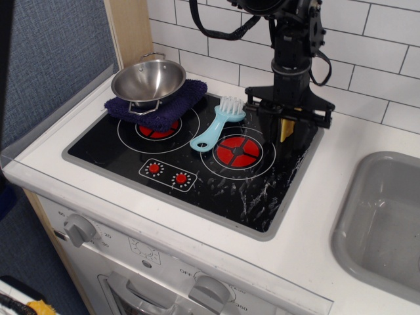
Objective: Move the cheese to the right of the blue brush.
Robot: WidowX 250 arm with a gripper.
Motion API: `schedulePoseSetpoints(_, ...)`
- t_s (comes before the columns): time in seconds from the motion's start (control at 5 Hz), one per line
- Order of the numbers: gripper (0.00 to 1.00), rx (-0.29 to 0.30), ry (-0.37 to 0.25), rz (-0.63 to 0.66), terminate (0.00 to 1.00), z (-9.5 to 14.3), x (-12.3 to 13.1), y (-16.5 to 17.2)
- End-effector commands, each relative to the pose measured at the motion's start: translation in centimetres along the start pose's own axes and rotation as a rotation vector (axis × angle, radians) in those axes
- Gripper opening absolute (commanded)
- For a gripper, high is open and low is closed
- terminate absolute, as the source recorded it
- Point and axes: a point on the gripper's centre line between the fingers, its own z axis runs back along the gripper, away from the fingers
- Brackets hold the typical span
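The blue brush [216,125] lies on the black stovetop [190,164], bristles toward the back, handle pointing front-left. My gripper [286,129] hangs at the stovetop's back right, to the right of the brush, fingers pointing down. It is shut on the yellow cheese [286,128], of which only a thin sliver shows between the black fingers. The cheese is low over the stovetop surface; I cannot tell whether it touches.
A steel bowl [148,79] sits on a dark blue cloth [157,105] over the back left burner. The red right burner [238,151] is in front of the gripper. A grey sink [387,216] is at the right. White tiled wall stands behind.
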Motion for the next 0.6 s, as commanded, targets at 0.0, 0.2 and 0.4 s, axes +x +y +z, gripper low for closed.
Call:
schedulePoseSetpoints(0.0,1.00,-0.043,-0.142,-0.018,0.00,7.6,1.8,-0.5)
schedulePoseSetpoints(0.2,1.00,-0.015,-0.157,-0.044,0.00,9.2,1.1,-0.5)
schedulePoseSetpoints(0.4,1.00,0.015,-0.155,-0.075,0.00,9.6,-0.8,0.7)
